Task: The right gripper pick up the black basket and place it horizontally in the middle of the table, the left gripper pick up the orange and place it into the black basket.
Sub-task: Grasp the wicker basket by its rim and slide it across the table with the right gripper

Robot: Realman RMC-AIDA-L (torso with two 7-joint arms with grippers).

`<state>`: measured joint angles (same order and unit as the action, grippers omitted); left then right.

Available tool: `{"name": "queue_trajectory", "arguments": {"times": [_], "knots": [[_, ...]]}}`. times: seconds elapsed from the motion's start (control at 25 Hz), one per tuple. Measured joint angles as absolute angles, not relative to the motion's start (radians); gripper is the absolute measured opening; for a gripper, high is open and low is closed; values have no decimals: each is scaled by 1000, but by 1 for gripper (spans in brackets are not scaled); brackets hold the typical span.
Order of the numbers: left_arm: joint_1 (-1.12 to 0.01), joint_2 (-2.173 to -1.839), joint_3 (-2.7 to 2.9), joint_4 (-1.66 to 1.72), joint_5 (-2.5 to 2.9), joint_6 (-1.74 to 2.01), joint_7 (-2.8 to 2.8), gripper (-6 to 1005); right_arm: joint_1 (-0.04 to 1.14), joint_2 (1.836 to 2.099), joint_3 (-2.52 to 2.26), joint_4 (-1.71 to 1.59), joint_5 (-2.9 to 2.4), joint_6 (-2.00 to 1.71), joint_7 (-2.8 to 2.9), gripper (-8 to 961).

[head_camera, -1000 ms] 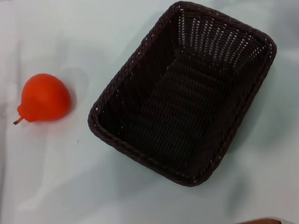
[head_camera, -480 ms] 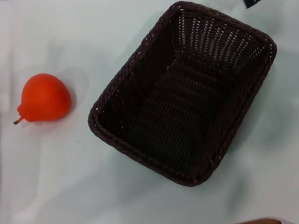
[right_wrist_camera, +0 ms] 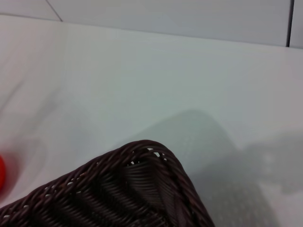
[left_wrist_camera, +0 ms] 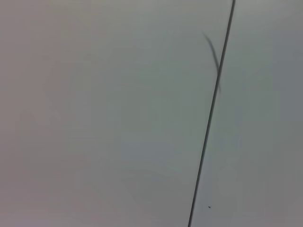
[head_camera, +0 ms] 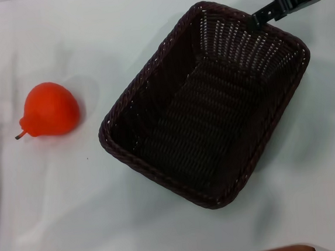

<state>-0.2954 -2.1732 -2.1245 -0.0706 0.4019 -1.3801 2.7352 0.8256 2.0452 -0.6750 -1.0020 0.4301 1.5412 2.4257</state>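
No readable writing; right hand point(head_camera: 258, 19) over black basket point(head_camera: 153, 91) rim.

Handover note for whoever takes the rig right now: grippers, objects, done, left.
Right gripper: over the far rim of the black basket, not gripping it; whether its fingers are open can't be told.
Left gripper: not in view; its wrist camera shows only a plain pale surface.
Black basket: empty, on the table, sitting diagonally toward the right side.
Orange: on the table left of the basket, clear of it.
Done: nothing yet.
Left: grasp the basket, set it horizontally mid-table, then the left gripper puts the orange in.
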Motion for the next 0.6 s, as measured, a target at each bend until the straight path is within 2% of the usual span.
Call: {"name": "queue_trajectory", "arguments": {"times": [0.36,0.6], "knots": [[-301,-2171,-2124,-75,402,-1368,2736,887,828,2074,-679,-921,432,1420,2400,777],[-302,-2171,-2124,-75,402,-1365,2736,887,821,2072,-682,-906,466,1421,2397,571]]}}
